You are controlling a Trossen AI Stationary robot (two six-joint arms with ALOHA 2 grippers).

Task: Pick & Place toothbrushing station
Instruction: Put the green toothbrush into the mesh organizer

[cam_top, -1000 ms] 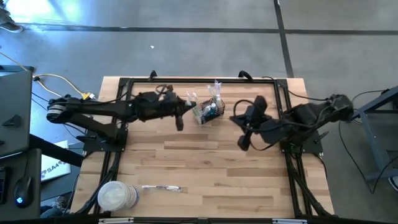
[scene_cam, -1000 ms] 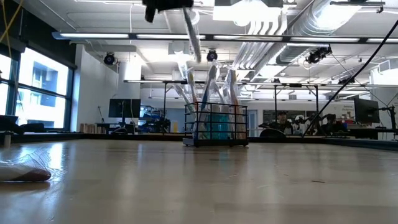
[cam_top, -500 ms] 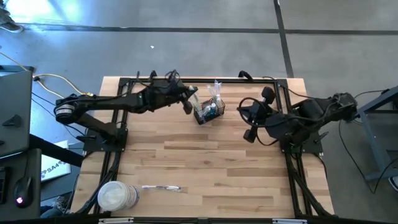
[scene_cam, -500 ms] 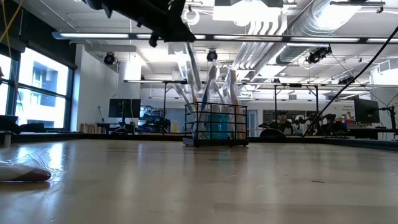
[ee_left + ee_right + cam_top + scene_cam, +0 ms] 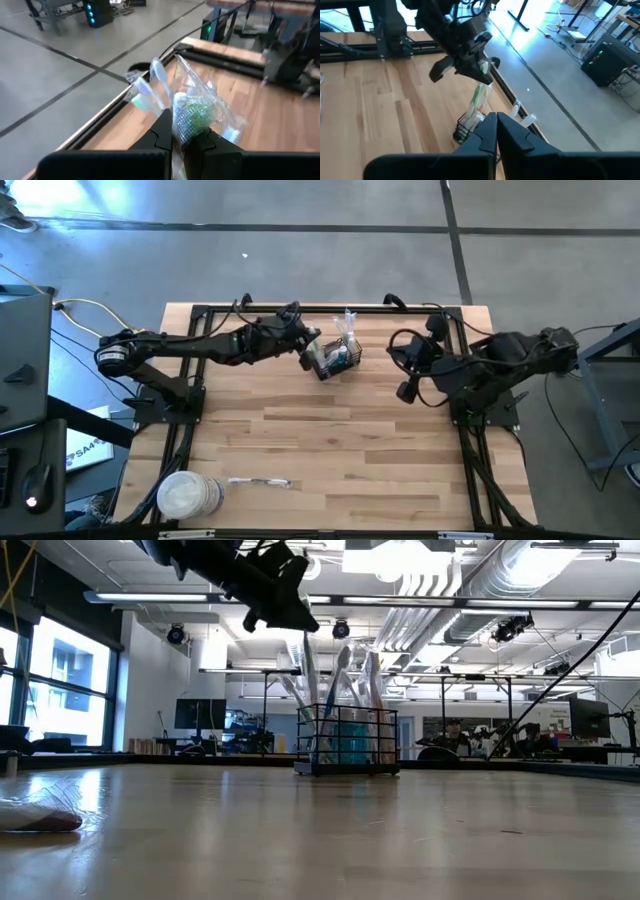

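The black wire-mesh basket (image 5: 333, 358) is sitting near the far edge of the wooden table (image 5: 330, 450), close to the black frame rail (image 5: 320, 308), with wide bare wood lying open on its near side. The left gripper (image 5: 308, 352) is hovering above the basket's left side, its fingers pinched together on a plastic-wrapped toothbrush (image 5: 192, 117) that is standing in the basket. The right gripper (image 5: 406, 391) is hanging well to the right of the basket, its fingers pressed shut with nothing between them. At the near left corner a round white tub (image 5: 187, 496) is resting, with a wrapped item (image 5: 260, 482) just beside it. The low view is showing the basket (image 5: 347, 740) upright with toothbrushes (image 5: 340, 675) rising past its rim, while the left wrist view is showing more wrapped brush heads (image 5: 147, 90) behind the gripped one.
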